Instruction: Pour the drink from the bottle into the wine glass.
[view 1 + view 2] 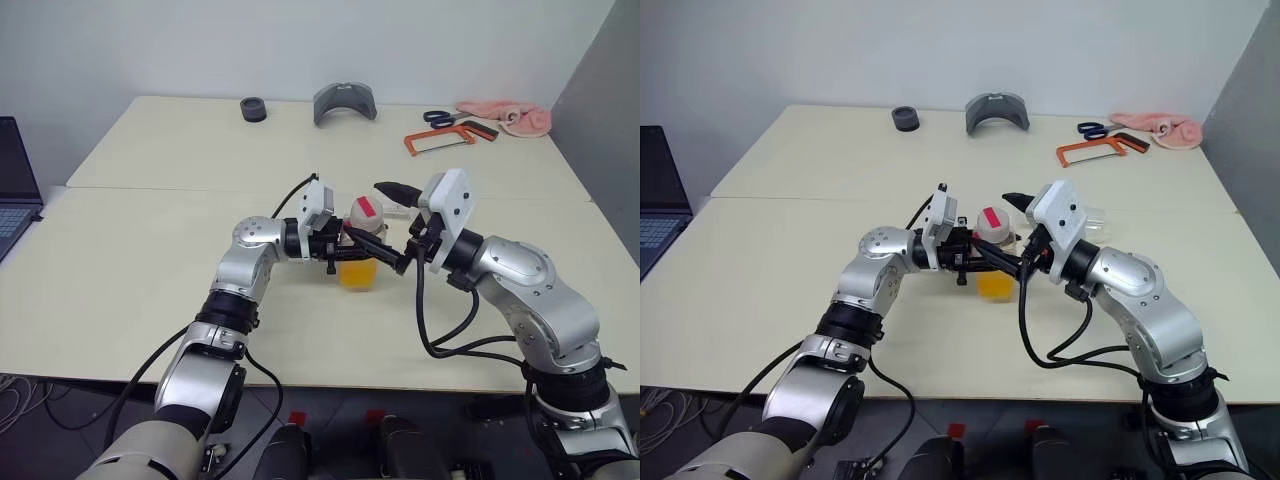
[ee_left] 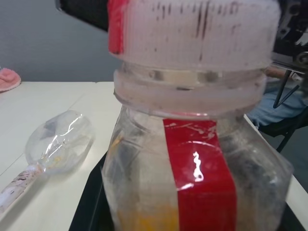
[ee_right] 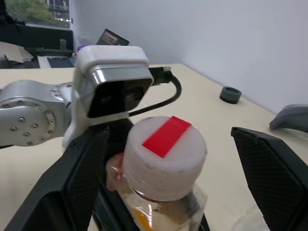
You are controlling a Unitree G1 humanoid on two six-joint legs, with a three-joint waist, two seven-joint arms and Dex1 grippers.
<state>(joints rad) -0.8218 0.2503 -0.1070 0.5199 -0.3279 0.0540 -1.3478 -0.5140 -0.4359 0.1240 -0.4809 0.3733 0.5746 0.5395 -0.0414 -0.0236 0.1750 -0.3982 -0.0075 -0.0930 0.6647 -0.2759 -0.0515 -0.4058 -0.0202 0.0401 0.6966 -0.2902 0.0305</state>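
Note:
My left gripper [image 1: 375,252] is shut on the bottle [image 1: 358,245], a small clear plastic bottle held upright just over the table's middle. The drink [image 1: 357,273] is orange and fills its lower part. A red strip runs down its side [image 2: 202,168]. Its cap [image 3: 166,149] is whitish with a red strip on top. My right gripper [image 3: 168,159] stands open, one finger [image 3: 72,183] on each side of the cap, not touching it. The wine glass [image 2: 57,142] lies on its side on the table behind the bottle, and its clear bowl [image 1: 1093,216] shows past my right gripper.
Along the table's far edge lie a black ring [image 1: 253,108], a grey curved piece [image 1: 345,102], scissors [image 1: 445,117], an orange hacksaw [image 1: 440,140] and a pink cloth [image 1: 510,116]. A laptop [image 1: 15,195] sits off the table's left side.

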